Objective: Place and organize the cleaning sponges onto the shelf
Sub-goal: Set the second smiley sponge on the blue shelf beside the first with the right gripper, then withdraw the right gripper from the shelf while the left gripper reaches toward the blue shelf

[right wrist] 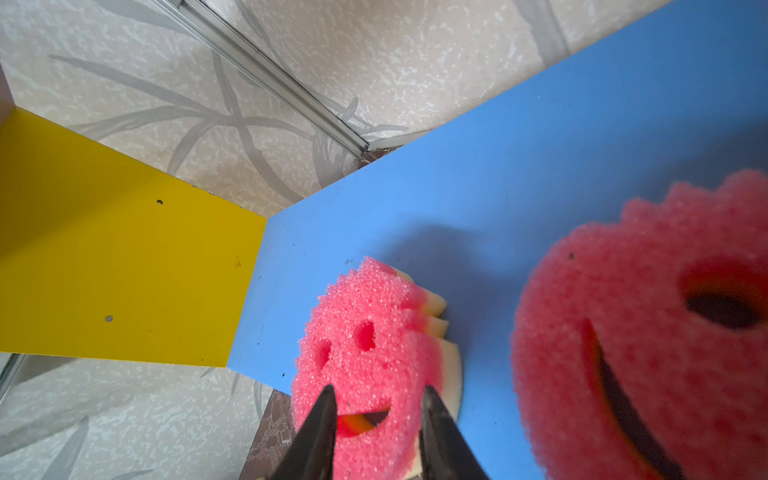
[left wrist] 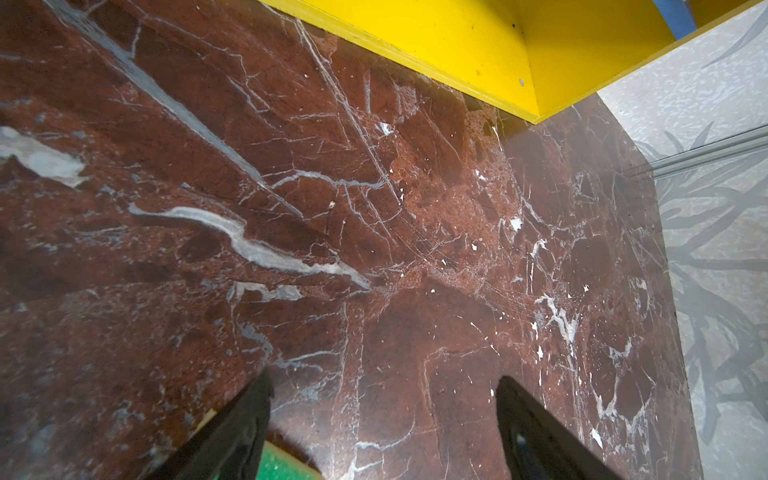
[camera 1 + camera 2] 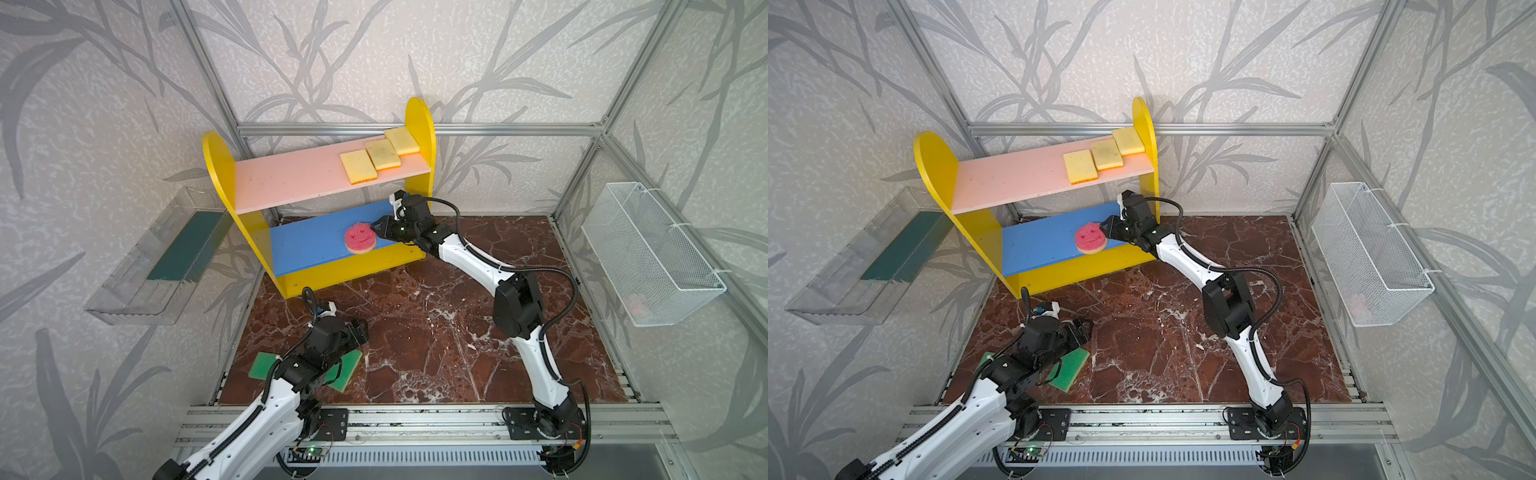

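Observation:
The shelf (image 3: 220, 166) stands at the back. Three yellow sponges (image 3: 383, 153) lie in a row on its pink upper board. A round pink smiley sponge (image 3: 360, 237) lies face up on the blue middle board (image 3: 307, 245). My right gripper (image 3: 376, 227) is at that sponge's right edge. In the right wrist view its jaws (image 1: 379, 388) stand slightly open over the smiley face (image 1: 365, 353). A second pink smiley sponge (image 1: 644, 332) lies close beside on the same board. My left gripper (image 2: 384, 380) hangs wide open and empty above the marble floor. Green-faced sponges (image 3: 347, 368) lie partly hidden under the left arm.
A clear plastic tray (image 3: 137, 266) with a dark green mat hangs on the left wall. A white wire basket (image 3: 652, 253) hangs on the right wall, with a faint pink shape at its bottom. Aluminium frame posts border the red marble floor (image 3: 436, 332).

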Available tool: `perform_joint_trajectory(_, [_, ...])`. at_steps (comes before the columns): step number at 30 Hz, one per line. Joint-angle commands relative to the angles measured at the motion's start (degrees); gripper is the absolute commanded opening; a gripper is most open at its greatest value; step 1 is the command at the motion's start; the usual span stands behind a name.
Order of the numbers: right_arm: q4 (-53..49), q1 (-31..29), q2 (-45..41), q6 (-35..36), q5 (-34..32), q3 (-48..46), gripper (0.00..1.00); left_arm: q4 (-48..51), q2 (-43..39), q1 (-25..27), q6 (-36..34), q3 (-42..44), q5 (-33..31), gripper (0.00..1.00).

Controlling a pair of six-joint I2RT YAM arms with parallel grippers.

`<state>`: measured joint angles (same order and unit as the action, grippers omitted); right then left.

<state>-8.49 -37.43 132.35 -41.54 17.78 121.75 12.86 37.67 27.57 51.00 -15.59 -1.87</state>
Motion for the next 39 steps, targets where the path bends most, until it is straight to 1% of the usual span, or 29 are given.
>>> perform_joint_trajectory(1, [-0.2,0.1,-1.8,1.9,-1.0,-0.2,0.35,2.2,-1.1,-0.4,-0.9,-2.1,-1.5,0.86])
perform_joint_trajectory(5, [0.4,0.2,-3.9,2.7,-0.9,-2.6,0.40,5.4,-2.4,-0.5,-1.7,-4.3,-3.0,0.86])
perform_joint_trajectory(9, [3.0,0.2,-8.2,3.0,-0.3,-8.8,0.47,7.6,-2.5,-0.8,-2.6,-8.4,-3.7,0.86])
perform_joint_trajectory(13, [5.9,0.1,-15.1,3.5,0.2,-18.2,0.52,10.0,-0.1,-0.8,-3.8,-13.0,-5.6,0.84])
perform_joint_trajectory(15, [7.4,0.2,-19.0,4.0,0.1,-23.6,0.54,9.6,1.3,-0.9,-4.2,-14.7,-6.9,0.84])
perform_joint_trajectory(18, [8.5,0.4,-25.2,4.7,0.2,-31.6,0.57,7.5,4.0,-1.1,-5.6,-17.1,-9.3,0.84])
perform_joint_trajectory(19, [8.6,0.6,-27.5,6.7,0.2,-34.6,0.58,6.5,5.2,-1.1,-6.2,-17.9,-10.5,0.84])
perform_joint_trajectory(22, [8.4,1.0,-34.1,8.5,0.8,-42.8,0.60,3.4,9.0,-1.6,-8.4,-19.9,-14.0,0.85])
perform_joint_trajectory(25, [7.8,1.0,-43.0,11.1,0.3,-51.4,0.63,0.3,14.0,-3.3,-10.3,-22.4,-15.6,0.87])
perform_joint_trajectory(29, [8.6,1.0,-52.2,13.5,-0.8,-62.1,0.71,-4.7,19.7,-5.8,-12.0,-25.2,-14.9,0.89])
perform_joint_trajectory(32, [8.2,1.1,-57.5,15.4,0.1,-68.4,0.81,-7.3,23.2,-8.1,-13.1,-27.3,-13.3,0.90])
perform_joint_trajectory(35, [8.0,1.4,-61.3,16.9,-0.6,-72.9,0.90,-11.3,26.0,-10.5,-13.1,-28.9,-9.1,0.91])
perform_joint_trajectory(39, [7.9,2.2,-64.3,18.1,-0.5,-76.8,0.92,-13.2,30.3,-12.6,-12.9,-32.2,-5.3,0.92])
